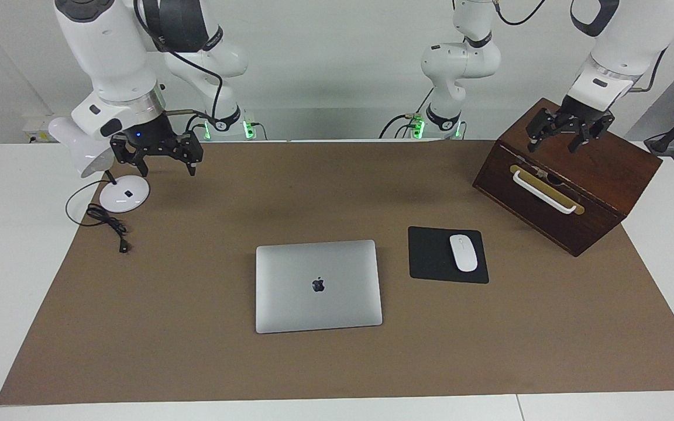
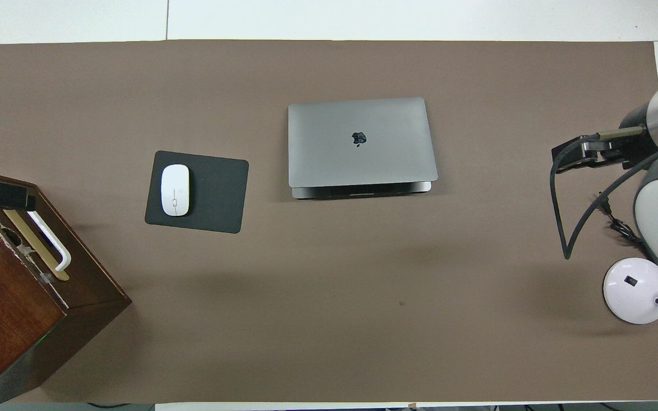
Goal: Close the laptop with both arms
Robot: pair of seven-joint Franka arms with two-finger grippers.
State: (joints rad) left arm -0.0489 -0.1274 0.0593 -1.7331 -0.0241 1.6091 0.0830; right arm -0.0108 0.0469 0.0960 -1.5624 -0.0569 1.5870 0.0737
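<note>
So the laptop (image 1: 318,285) is sitting flat on the brown mat (image 1: 196,327) in the middle of the table (image 1: 15,263), lid slightly open, apple logo facing up. From the overhead view you can see the lid sits a touch raised off the base along the edge nearer the robots, so it's not shut.

Neither arm is anywhere near it. The right claw (image 1: 157,164) hangs in the air over the mat at the right arm's end of the table, just beside the white desk lamp (image 1: 94,169), fingers spread wide with nothing between them. The lamp's round base and its black cord (image 1: 106,222) are right there at the mat's edge.

The left claw (image 1: 568,139) is up over the top of the dark wooden box (image 1: 600,175) at the left arm's end, also wide open and not holding anything. The box has a white handle on a brass plate on its front, facing away from the robots.

Beside the laptop, toward the left arm's end, there's a black mouse pad (image 1: 430,257) with a white mouse (image 1: 463,252) lying on it. Pad and laptop are close but not touching.
</note>
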